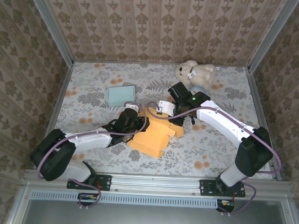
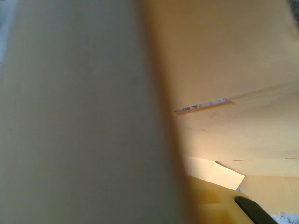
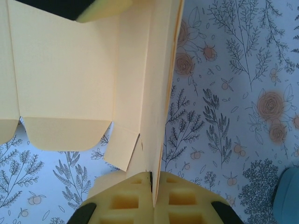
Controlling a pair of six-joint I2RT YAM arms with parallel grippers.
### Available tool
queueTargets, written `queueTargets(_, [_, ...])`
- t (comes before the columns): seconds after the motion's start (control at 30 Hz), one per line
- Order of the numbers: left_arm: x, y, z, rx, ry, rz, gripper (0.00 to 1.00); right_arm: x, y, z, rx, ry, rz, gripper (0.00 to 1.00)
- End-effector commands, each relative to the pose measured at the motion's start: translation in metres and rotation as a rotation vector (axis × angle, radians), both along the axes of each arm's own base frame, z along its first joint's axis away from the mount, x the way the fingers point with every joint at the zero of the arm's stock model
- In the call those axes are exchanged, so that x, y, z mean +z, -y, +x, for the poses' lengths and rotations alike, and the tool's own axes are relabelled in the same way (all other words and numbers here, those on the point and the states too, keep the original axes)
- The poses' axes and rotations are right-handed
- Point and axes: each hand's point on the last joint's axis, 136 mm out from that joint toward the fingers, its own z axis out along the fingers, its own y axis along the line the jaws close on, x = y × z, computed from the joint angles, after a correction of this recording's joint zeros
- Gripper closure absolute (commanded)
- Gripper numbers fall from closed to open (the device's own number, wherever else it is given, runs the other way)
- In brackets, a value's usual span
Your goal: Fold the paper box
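The paper box (image 1: 150, 137) is a yellow-orange card blank, partly raised, lying mid-table between both arms. My right gripper (image 1: 173, 115) holds its right side. In the right wrist view the yellow pads (image 3: 121, 205) are pressed together on an upright panel edge (image 3: 159, 116), so that gripper (image 3: 153, 191) is shut on it. My left gripper (image 1: 130, 120) is at the box's upper left edge. Its wrist view is blurred, with a box panel (image 2: 224, 56) very close and one dark fingertip (image 2: 254, 210) at the bottom right. It is part open, close to a panel.
A cream teddy bear (image 1: 194, 71) sits at the back right on something teal (image 3: 287, 196). A flat teal square (image 1: 121, 94) lies at the back left. Floral cloth (image 1: 223, 146) covers the table, and metal posts and patterned walls enclose it.
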Motion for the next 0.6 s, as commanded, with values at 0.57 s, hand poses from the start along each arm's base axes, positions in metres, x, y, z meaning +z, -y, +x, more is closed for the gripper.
queueTargets(0.57, [0.064, -0.117, -0.039, 0.220, 0.313, 0.040, 0.75, -0.005, 0.005, 0.040, 0.071, 0.360, -0.148, 1.00])
